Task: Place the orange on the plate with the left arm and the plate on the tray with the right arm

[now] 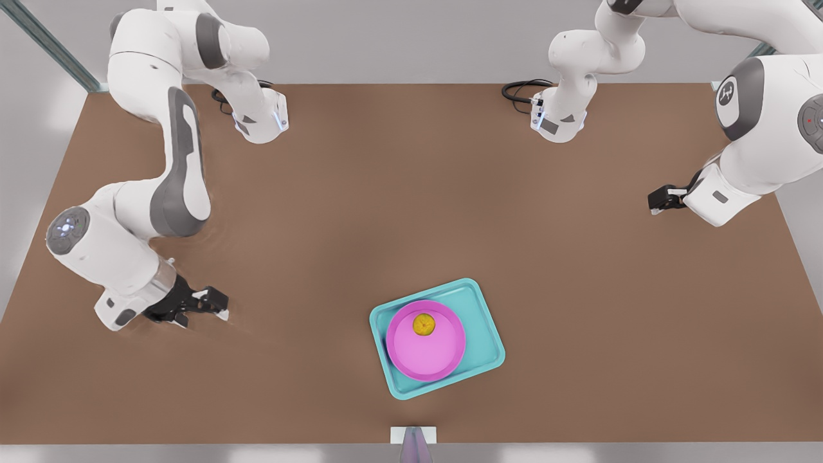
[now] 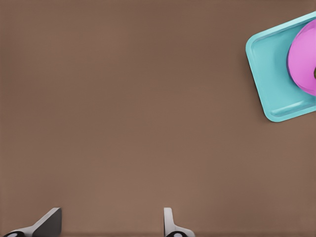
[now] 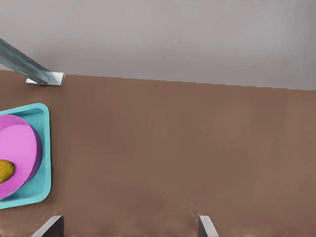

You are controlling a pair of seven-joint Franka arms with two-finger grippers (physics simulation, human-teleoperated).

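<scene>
I see the orange [image 1: 424, 324] on the plate [image 1: 425, 352], plate on the tray [image 1: 479, 321]. Left gripper [image 1: 215, 307] and right gripper [image 1: 657, 200] both wide, empty, well apart from it.

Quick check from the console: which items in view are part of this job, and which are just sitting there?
Job items:
orange, on the plate
plate, on the tray
tray
left gripper, open, away from the tray
right gripper, open, away from the tray

Just there:
table
black cables at the arm bases
</scene>
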